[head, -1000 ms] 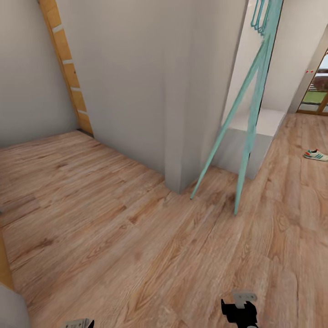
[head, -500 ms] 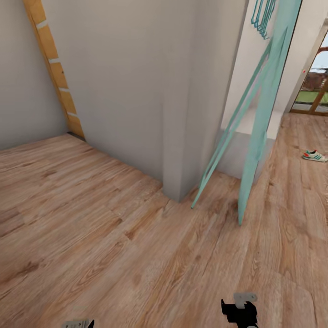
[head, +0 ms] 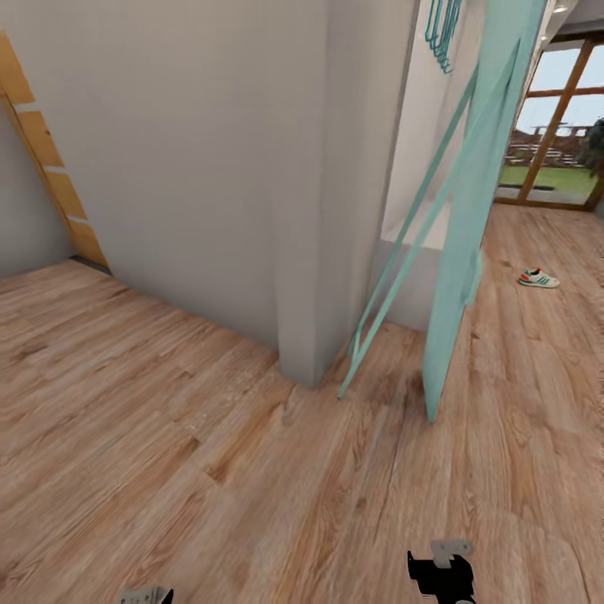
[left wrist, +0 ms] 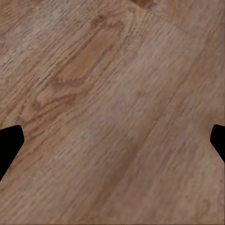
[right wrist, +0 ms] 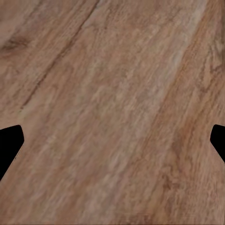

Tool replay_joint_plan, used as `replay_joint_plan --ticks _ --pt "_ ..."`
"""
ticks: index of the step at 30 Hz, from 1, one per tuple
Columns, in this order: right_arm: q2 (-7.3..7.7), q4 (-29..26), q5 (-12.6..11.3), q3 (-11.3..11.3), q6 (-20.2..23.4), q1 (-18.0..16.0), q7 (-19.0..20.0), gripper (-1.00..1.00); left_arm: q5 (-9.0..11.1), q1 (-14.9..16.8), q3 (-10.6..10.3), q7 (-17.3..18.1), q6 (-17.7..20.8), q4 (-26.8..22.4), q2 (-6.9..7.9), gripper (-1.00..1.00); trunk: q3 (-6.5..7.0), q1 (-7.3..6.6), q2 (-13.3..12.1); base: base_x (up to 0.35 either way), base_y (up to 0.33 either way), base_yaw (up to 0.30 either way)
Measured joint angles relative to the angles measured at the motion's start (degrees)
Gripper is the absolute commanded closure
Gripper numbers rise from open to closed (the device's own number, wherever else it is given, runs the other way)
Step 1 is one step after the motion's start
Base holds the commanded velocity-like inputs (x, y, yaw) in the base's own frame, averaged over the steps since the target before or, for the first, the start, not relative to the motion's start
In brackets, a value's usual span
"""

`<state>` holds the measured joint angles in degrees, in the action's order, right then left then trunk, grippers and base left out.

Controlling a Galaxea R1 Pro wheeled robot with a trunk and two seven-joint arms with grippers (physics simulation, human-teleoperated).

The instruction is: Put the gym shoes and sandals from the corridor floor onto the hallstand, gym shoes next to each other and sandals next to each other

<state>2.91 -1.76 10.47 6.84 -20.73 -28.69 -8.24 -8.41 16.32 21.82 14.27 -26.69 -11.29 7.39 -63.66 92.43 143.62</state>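
One gym shoe is lying far off on the corridor floor; the left end effector and right end effector are hanging wide apart, holding nothing.

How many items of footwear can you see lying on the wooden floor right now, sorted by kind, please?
White gym shoe with green stripes and red-orange heel: 1, lying on the light brown wood-plank floor far off, toward the glazed doorway.
Dark brown sandals: 0 in view.
Total: 1
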Motion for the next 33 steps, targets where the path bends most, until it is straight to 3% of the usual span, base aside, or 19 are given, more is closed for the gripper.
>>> replay_joint_plan --ticks 8,33 --pt "0.00 0.01 0.00 -0.01 -0.01 0.00 -0.01 -1.00 0.00 0.00 0.00 0.00 0.00 0.01 0.00 -1.00 0.00 0.02 0.00 0.182 0.099 -0.264" --pt "-0.05 0.01 0.00 -0.01 -0.01 -0.01 0.07 -1.00 0.05 0.00 0.01 0.00 -0.07 0.01 0.00 -1.00 0.00 0.03 0.00 0.009 0.005 -0.264"
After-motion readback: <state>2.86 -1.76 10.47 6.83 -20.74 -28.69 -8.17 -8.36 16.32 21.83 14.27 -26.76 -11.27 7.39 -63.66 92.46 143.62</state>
